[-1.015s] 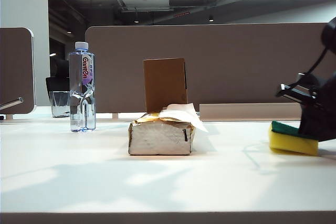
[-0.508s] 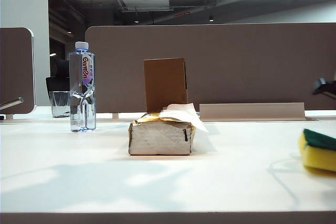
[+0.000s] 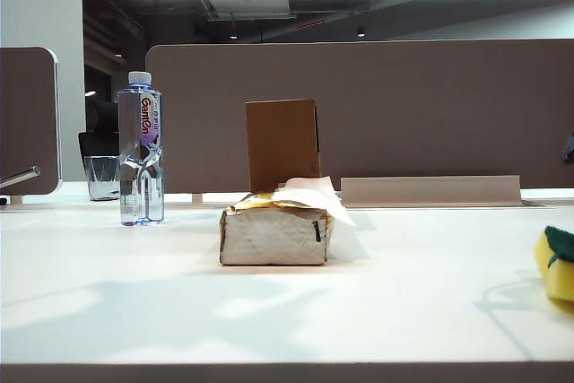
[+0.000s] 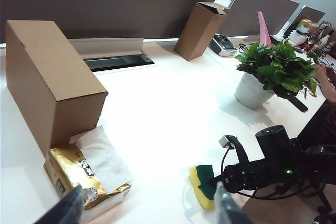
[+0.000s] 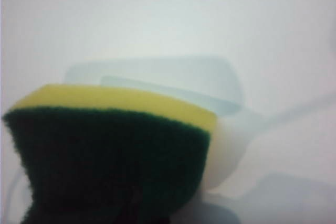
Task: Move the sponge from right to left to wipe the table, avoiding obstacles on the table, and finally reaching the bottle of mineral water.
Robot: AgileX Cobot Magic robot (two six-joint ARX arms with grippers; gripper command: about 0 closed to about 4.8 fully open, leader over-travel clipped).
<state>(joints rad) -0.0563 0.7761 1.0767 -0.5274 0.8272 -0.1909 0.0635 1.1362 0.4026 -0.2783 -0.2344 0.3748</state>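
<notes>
- Office setting, exterior view: brown partition (image 3: 359, 114) behind a white table (image 3: 269, 311), a ceiling light strip overhead.
- Bottle (image 3: 141, 150) stands upright on the far left of the table, white cap on, a short glass cup (image 3: 102, 177) just behind it to the left.
- Tissue pack (image 3: 273, 232) lies mid-table, white tissue sticking out of its gold top; upright cardboard box (image 3: 282, 143) right behind it.
- Sponge (image 3: 558, 262) shows only partly at the right edge, yellow body with green layer on top, tilted, well apart from the tissue pack. Neither gripper can be made out in this view.
- Left wrist view: left gripper (image 4: 147, 211) hangs over the table, its two fingers standing wide apart, nothing between them; one finger sits above the tissue pack (image 4: 84, 179).
- Box (image 4: 52, 82) stands just behind the pack; a second, smaller box (image 4: 200, 30) sits farther back by the partition, and a potted plant (image 4: 273, 72) stands off to the side.
- Right arm (image 4: 268, 163) reaches in from the table's edge, and the right gripper (image 4: 215, 181) is clenched on the sponge (image 4: 202, 187), which stands on its edge, its yellow side toward the tissue pack.
- Right wrist view: sponge (image 5: 110, 156) fills the near field, green layer facing the camera, yellow strip beyond, blurred white table (image 5: 210, 24) behind. Whether it touches the table, I cannot tell.
</notes>
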